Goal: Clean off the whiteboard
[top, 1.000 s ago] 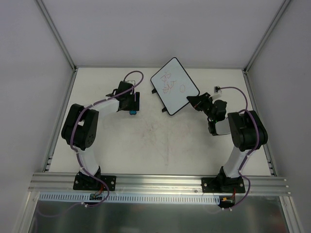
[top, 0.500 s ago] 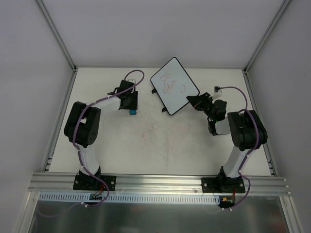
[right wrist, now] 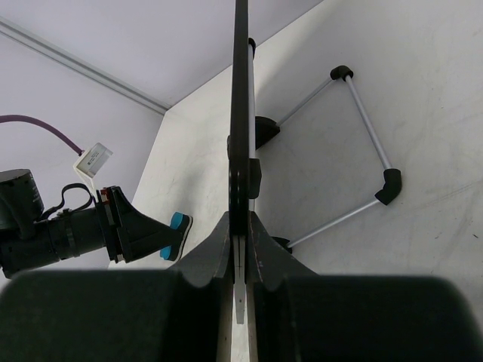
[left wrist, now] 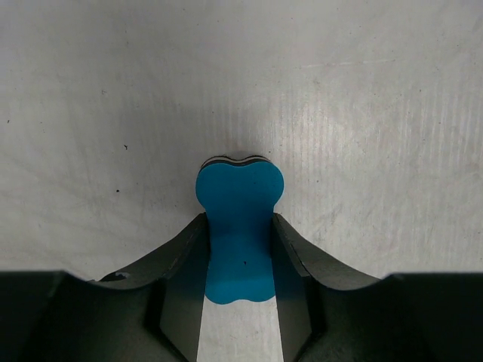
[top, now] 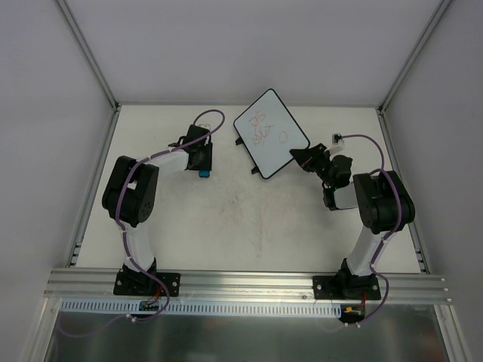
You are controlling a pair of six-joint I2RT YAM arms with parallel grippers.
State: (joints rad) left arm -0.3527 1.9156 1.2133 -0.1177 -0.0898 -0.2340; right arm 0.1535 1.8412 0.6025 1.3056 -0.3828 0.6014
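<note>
The whiteboard (top: pixel 270 133) stands tilted at the back middle of the table, with red scribbles on its white face. My right gripper (top: pixel 297 157) is shut on its lower right edge; in the right wrist view the board (right wrist: pixel 241 113) runs edge-on between the jaws, and my right gripper (right wrist: pixel 241 226) clamps it. My left gripper (top: pixel 204 167) is closing on the blue eraser (top: pixel 204 173), to the left of the board and apart from it. In the left wrist view the eraser (left wrist: pixel 239 226) sits between the fingers of my left gripper (left wrist: pixel 239 234), just over the table.
The board's wire stand (right wrist: pixel 362 143) with black feet shows behind it in the right wrist view. White walls with metal posts (top: pixel 87 53) enclose the table on three sides. A small white box (top: pixel 337 138) sits on the right arm.
My left gripper has closed further on the eraser. The whiteboard and the right arm have not moved.
</note>
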